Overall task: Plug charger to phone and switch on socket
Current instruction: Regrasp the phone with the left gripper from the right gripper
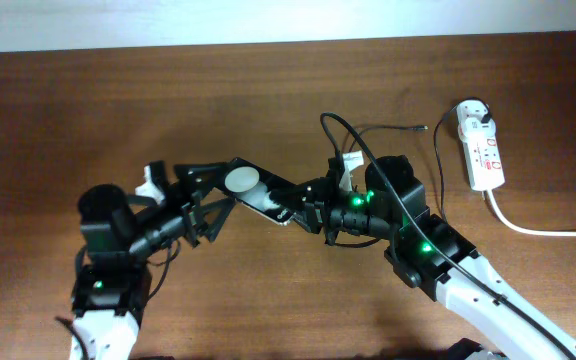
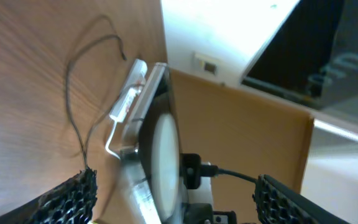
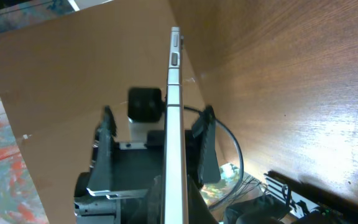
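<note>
Overhead: my right pincer (image 1: 313,208) pinches one end of the phone (image 1: 258,190), raised off the table (image 1: 68,100); my left pincer (image 1: 208,205) stands spread astride its other end. The charger (image 1: 398,128) tip lies loose beyond my right pincer, near the socket (image 1: 483,152). Left wrist: phone (image 2: 160,149) edge-on inside the spread left pincer (image 2: 174,185). Right wrist: phone (image 3: 174,112) edge-on ahead. Plugging and switching remain, I judge.

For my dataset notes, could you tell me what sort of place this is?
Likely an indoor lab or office bench: a wooden table, a white power strip, a white wall beyond.

Round white disc on phone (image 1: 240,180), blurry close-ups
</note>
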